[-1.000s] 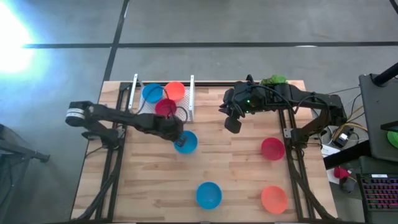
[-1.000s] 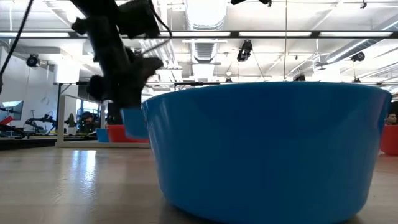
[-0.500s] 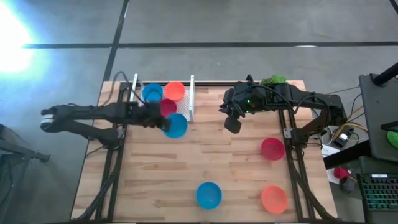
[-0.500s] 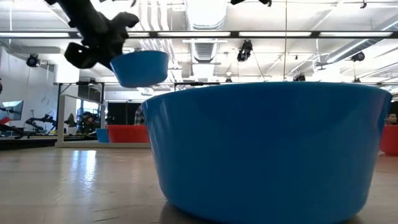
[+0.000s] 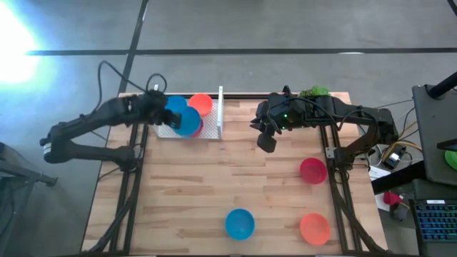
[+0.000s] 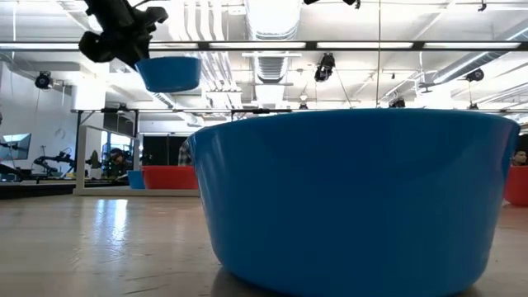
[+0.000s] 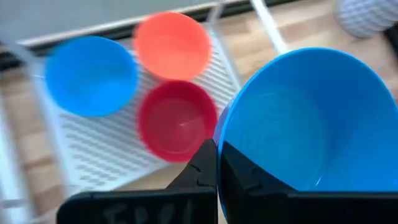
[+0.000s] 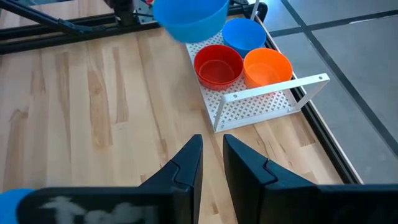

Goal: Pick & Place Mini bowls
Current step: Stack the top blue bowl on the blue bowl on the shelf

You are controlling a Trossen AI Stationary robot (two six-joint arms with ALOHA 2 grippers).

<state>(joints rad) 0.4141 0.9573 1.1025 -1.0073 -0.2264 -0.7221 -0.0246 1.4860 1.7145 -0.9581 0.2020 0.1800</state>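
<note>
My left gripper (image 5: pixel 171 120) is shut on a blue mini bowl (image 5: pixel 188 121) and holds it in the air over the white perforated tray (image 5: pixel 214 121) at the table's far left. In the left wrist view the held bowl (image 7: pixel 298 118) hangs beside the tray's three bowls, one blue (image 7: pixel 91 74), one orange (image 7: pixel 172 45) and one red (image 7: pixel 177 119), each resting on its base. In the low view the held bowl (image 6: pixel 169 73) is high above the table. My right gripper (image 5: pixel 267 141) waits over the far middle, open by a narrow gap, touching nothing. My left gripper pinches the blue bowl's rim (image 7: pixel 222 138) on the side toward the arm, one finger (image 7: pixel 205 165) outside the wall and the other inside. The bowl is lifted clear, roughly level with its mouth up, above the tray.
Three more bowls sit on the wooden table: red (image 5: pixel 313 170) at the right, blue (image 5: pixel 240 223) near the front middle, which fills the low view (image 6: pixel 355 198), and orange (image 5: pixel 315 228) at the near right. A white pot (image 7: pixel 367 15) stands beyond the tray.
My left gripper, shut on the blue bowl, has lifted it clear of the table's middle and carried it up and toward the far left, until it is over the tray. The right arm has kept still.
</note>
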